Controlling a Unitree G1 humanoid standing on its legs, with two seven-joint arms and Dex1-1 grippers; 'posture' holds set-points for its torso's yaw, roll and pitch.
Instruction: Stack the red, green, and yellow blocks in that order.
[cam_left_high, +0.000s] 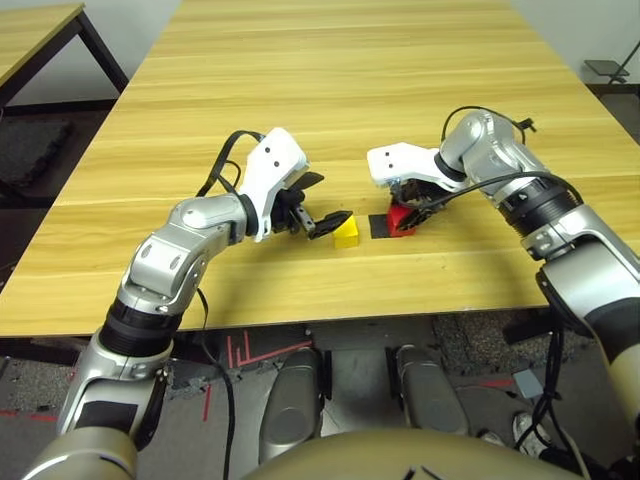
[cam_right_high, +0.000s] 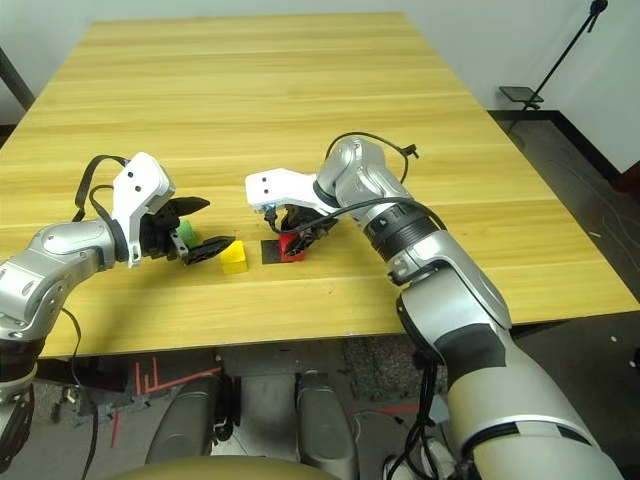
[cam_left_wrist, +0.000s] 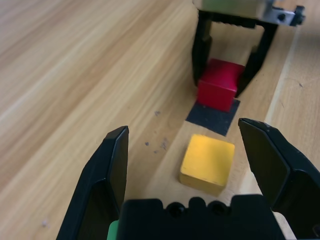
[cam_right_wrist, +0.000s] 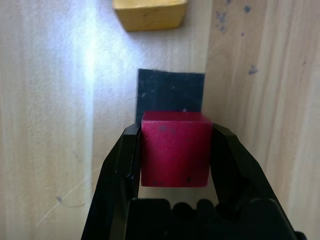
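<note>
The red block (cam_right_wrist: 175, 150) is clamped between the fingers of my right gripper (cam_left_high: 408, 212), which is shut on it. It sits low at the right edge of the flat black patch (cam_left_wrist: 212, 116); whether it rests on the patch I cannot tell. Just left of the patch, the yellow block (cam_left_high: 346, 232) lies on the table. My left gripper (cam_left_wrist: 184, 127) is open, its fingers spread wide, with the yellow block just ahead of them. A green block (cam_right_high: 185, 232) shows close to the left gripper's base, between its fingers, partly hidden.
The wooden table (cam_left_high: 350, 80) stretches far behind the blocks. Its front edge runs close below both arms. A second table (cam_left_high: 30, 30) stands at the far left, and a black stand base (cam_right_high: 520, 95) is on the floor at the right.
</note>
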